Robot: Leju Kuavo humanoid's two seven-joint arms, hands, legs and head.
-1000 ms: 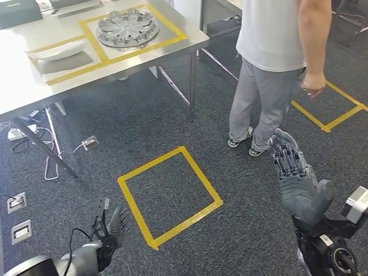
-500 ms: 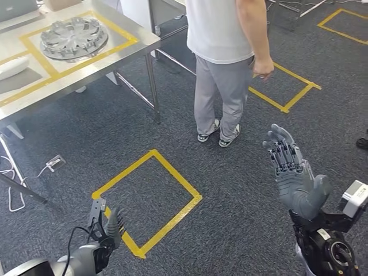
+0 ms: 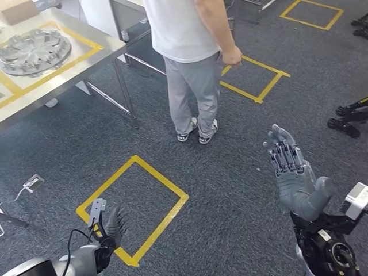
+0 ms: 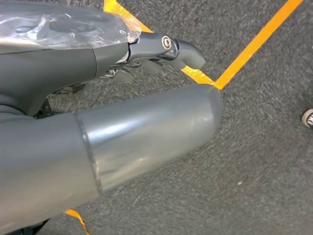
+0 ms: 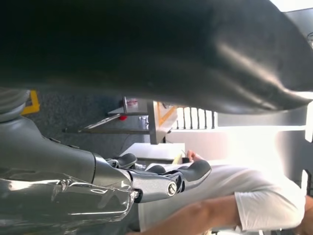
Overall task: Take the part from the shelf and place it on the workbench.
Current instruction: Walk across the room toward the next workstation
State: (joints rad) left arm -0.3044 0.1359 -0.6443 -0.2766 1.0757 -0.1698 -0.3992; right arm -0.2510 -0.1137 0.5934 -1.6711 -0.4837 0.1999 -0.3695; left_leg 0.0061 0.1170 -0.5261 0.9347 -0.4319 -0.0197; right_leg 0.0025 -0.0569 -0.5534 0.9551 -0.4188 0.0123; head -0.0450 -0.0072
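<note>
A round silver part (image 3: 32, 50) like a wheel cover lies on the metal workbench (image 3: 56, 80) at the upper left, inside a yellow tape outline. My right hand (image 3: 295, 175) is raised at the lower right, fingers pointing up, holding nothing. My left hand (image 3: 110, 227) hangs low at the bottom left over the carpet, fingers extended and empty. In the left wrist view the left hand's fingers (image 4: 166, 49) point at the carpet above yellow tape. In the right wrist view the right hand's fingers (image 5: 166, 178) lie straight and empty.
A person (image 3: 191, 52) in a white shirt and grey trousers stands ahead, near the workbench's corner leg (image 3: 126, 92). A yellow tape square (image 3: 132, 207) marks the carpet in front of me, another (image 3: 256, 77) lies behind the person. Black stand feet (image 3: 347, 118) sit at right.
The whole view has swung right: workbench, person and floor square have shifted left in the picture. Both hands keep their pose and stay empty.
</note>
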